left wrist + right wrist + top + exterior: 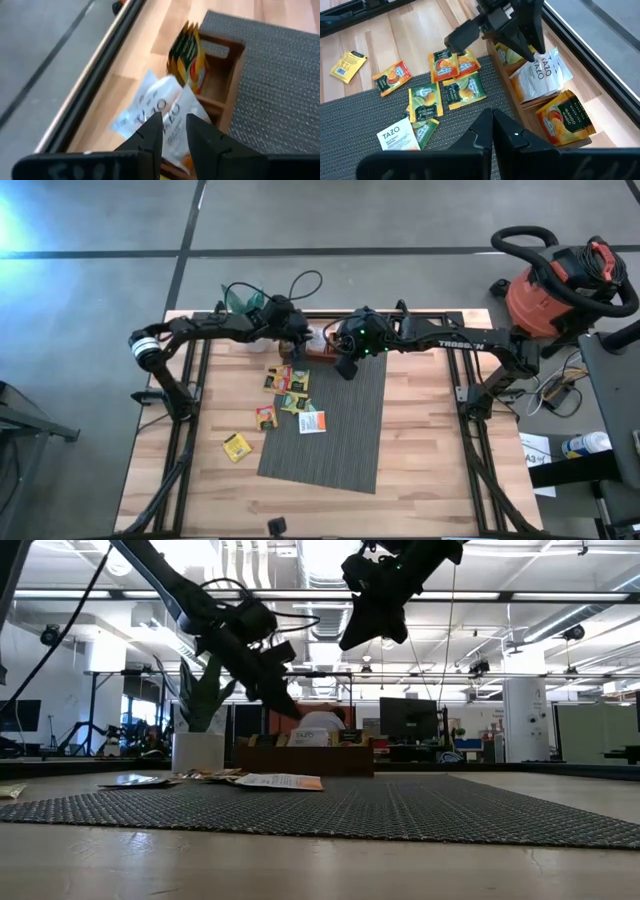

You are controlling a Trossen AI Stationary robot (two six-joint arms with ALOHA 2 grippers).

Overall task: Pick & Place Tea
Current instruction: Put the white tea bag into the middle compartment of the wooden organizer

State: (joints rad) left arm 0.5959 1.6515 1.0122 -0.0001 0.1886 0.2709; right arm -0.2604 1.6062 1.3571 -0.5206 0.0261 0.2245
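Task stage: we judged the sorting partly done, with several sachets already in the wooden tray and more waiting on the mat.
Filed so far: white sachets stood in one compartment and orange-and-green ones in the next; we could not count them.
Left arm: its left gripper hung just over the white sachets in the tray, the jaws parted a little with nothing between them, so we took that sachet as just released.
Right arm: the right gripper hovered above the grey mat near the tray, jaws closed and empty.
Left to do: a cluster of loose sachets lay at the mat's edge, a white-and-orange one sat on the mat, and two more lay on the bare surface beside it.
Our estimate: roughly halfway, since about as many seemed to lie loose as were filed.
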